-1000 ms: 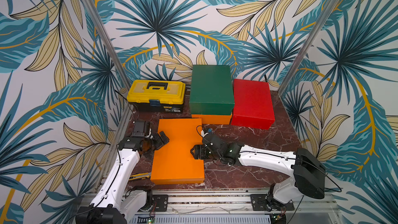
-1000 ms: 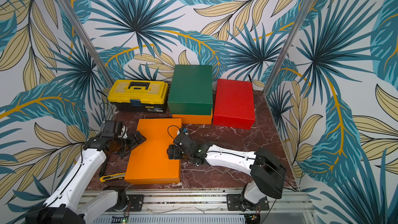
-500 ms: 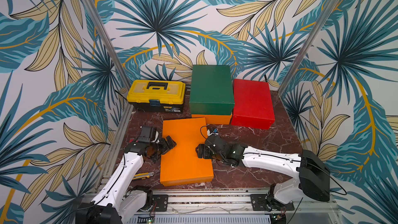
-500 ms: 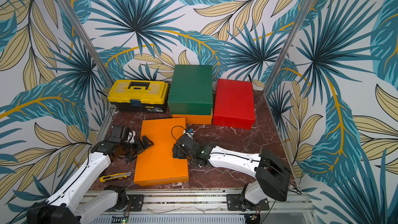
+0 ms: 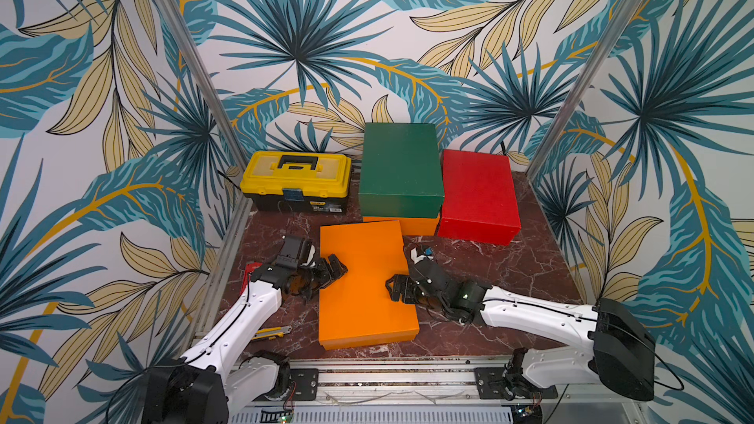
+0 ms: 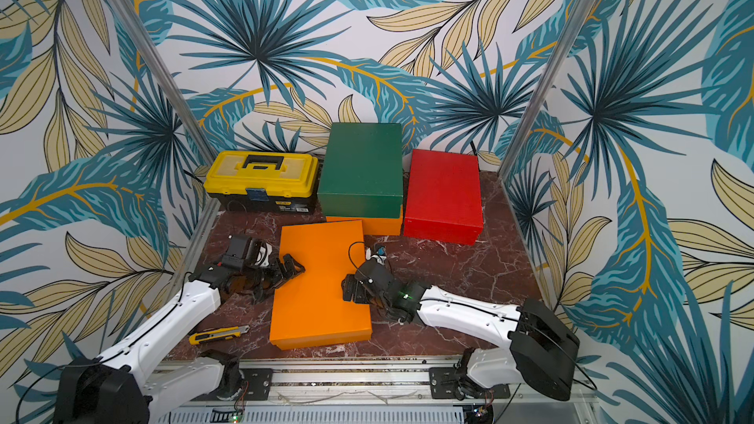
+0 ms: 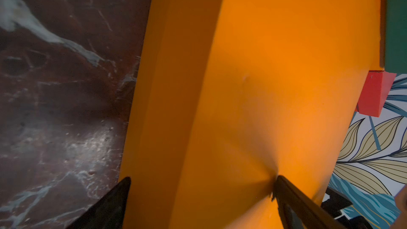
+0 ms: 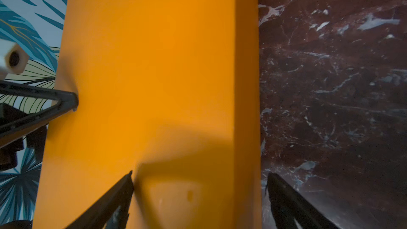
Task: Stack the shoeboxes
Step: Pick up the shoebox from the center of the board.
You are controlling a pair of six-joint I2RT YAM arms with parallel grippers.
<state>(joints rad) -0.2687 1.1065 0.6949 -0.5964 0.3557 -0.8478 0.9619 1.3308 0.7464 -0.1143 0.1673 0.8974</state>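
Top views: near orange box [image 5: 363, 279] lies flat on the table [image 5: 489, 271], right btwn the two tools. The left gripper [image 5: 326, 279] is at one long side, the right gripper [image 5: 398, 291] at the opposite one. Ahead of both, past the fingertips: green box [image 5: 400, 165] sits on the far orange box [image 5: 420, 225], w/ the red box [image 5: 477, 193] just beside that pair. Yellow toolbox [image 5: 296, 181] is off toward the left gripper's side. Same layout in both top views.

Left wrist: left gripper [image 7: 201, 179] has its jaws spread wide, holding nothing. It straddles the box's long edge. One fingertip [image 7: 286, 194] touches the lid top, w/ a slight dimple there; the other hangs outside the wall, over the table.

Right wrist: right gripper [image 8: 199, 174] is also wide apart, nothing clamped. One finger is over the lid, one outside the wall.

Handling, my read: cardboard, prob light, matte so not slippery, lid flexes. Too wide for one jaw — squeeze it btwn both arms at mid-length of the long sides, on the walls rather than the lid.

Contents: all four lids on, toolbox shut — can't tell what's inside any.
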